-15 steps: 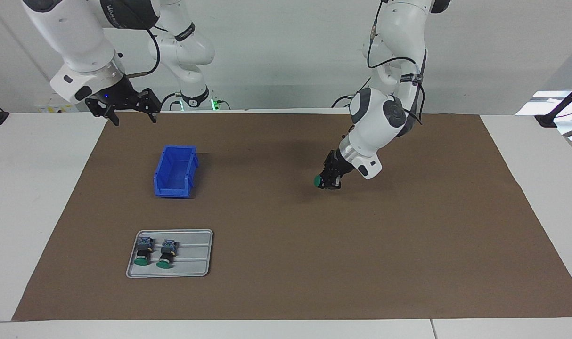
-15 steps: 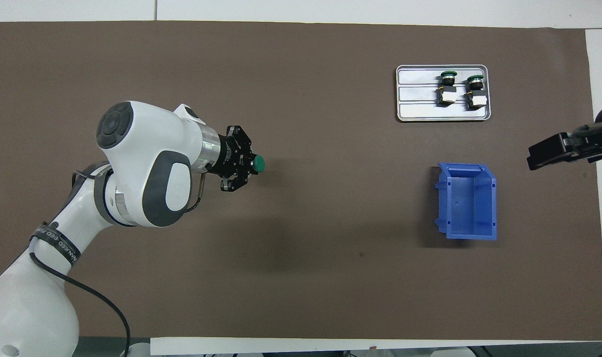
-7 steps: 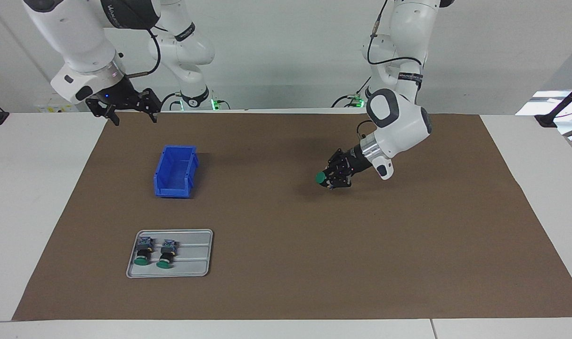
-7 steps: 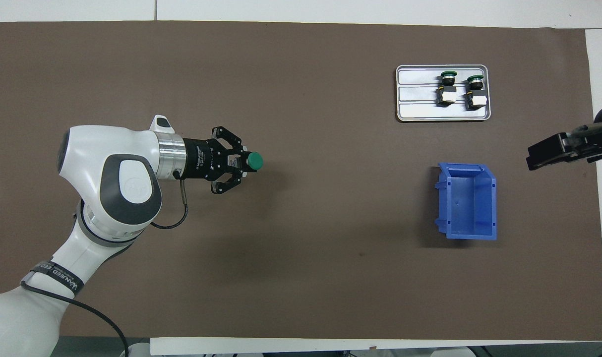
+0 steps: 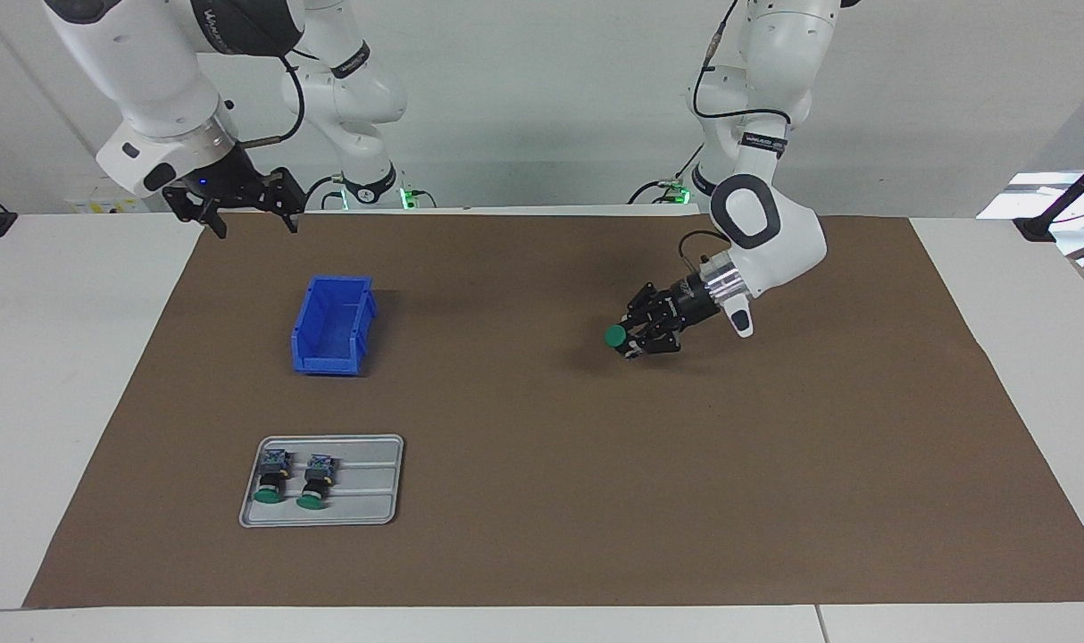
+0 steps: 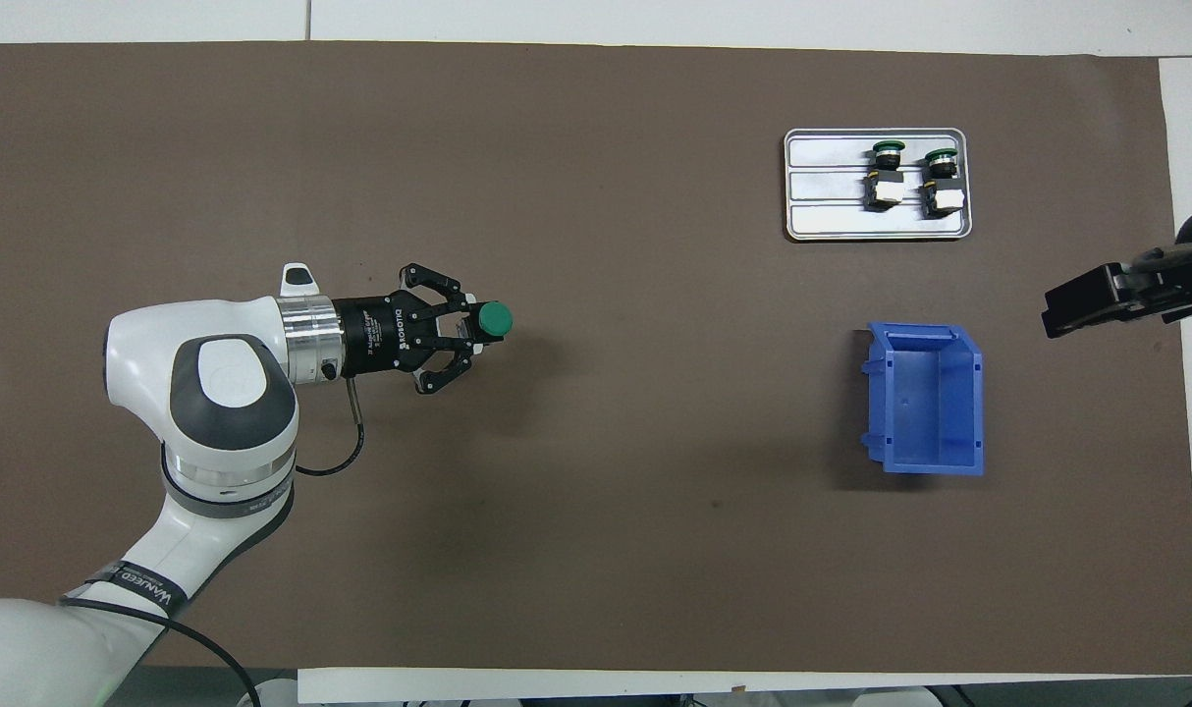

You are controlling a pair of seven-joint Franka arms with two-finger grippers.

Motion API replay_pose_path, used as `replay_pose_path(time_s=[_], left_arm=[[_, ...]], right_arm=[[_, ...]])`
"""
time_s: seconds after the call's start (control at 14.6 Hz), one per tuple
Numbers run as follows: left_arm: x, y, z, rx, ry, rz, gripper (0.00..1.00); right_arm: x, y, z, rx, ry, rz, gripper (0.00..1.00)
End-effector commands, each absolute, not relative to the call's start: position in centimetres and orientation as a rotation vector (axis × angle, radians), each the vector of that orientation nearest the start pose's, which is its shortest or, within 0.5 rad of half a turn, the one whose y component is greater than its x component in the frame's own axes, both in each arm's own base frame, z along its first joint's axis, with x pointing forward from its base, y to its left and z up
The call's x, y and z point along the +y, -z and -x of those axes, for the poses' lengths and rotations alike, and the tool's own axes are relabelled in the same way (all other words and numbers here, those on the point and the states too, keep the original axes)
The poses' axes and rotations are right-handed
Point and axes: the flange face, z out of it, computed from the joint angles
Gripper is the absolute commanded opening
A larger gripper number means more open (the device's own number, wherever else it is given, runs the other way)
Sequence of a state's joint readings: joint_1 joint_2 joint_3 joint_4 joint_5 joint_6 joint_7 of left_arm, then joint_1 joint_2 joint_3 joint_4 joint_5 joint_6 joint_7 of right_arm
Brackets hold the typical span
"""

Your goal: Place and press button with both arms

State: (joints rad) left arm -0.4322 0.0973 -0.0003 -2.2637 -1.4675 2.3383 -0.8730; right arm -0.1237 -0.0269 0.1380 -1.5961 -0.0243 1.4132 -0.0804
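Note:
My left gripper [image 5: 638, 334] is shut on a button [image 5: 615, 336] with a round green cap. It holds the button tilted, low over the brown mat near the table's middle, cap pointing up and toward the right arm's end. The overhead view shows the same gripper [image 6: 461, 329] and button [image 6: 495, 318]. The button does not touch the mat. Two like buttons [image 5: 270, 478] [image 5: 315, 480] lie in a grey tray [image 5: 368, 487]. My right gripper [image 5: 250, 225] is open and empty, waiting in the air over the mat's edge at the right arm's end; it also shows in the overhead view [image 6: 1097, 299].
A blue open bin [image 5: 332, 326] stands on the mat toward the right arm's end, nearer to the robots than the tray; the overhead view shows the bin [image 6: 925, 398] and the tray [image 6: 832, 187]. The brown mat [image 5: 542, 500] covers most of the white table.
The left arm's wrist has swung down and toward its own end of the table, so the gripper lies closer to level. The button stays over the same spot. The right arm has not moved.

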Motion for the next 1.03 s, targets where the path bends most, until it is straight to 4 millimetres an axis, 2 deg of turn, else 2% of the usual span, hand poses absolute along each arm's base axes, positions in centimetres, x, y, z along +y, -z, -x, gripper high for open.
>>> replay_pose_path(time_s=[0.0, 0.27, 0.34, 0.55, 0.96], left_arm=[[-23.5, -30.7, -47.2, 1.59, 0.765, -1.528, 0.01], [-23.1, -28.5, -46.3, 1.558, 0.799, -1.414, 0.01], [-22.9, -27.3, -45.8, 1.531, 0.797, -1.416, 0.01], [-21.5, -26.8, -45.8, 1.496, 0.827, -1.358, 0.01], [-21.6, -24.6, -45.5, 1.463, 0.806, -1.364, 0.01]], right_arm=[[0.6, -61.5, -52.1, -0.173, -0.247, 3.146, 1.0], [0.6, -61.5, -52.1, -0.173, -0.247, 3.146, 1.0], [0.6, -61.5, -52.1, -0.173, -0.247, 3.146, 1.0], [0.5, -61.6, -52.1, -0.17, -0.245, 3.146, 1.0], [0.5, -61.6, -52.0, -0.17, -0.247, 3.146, 1.0]])
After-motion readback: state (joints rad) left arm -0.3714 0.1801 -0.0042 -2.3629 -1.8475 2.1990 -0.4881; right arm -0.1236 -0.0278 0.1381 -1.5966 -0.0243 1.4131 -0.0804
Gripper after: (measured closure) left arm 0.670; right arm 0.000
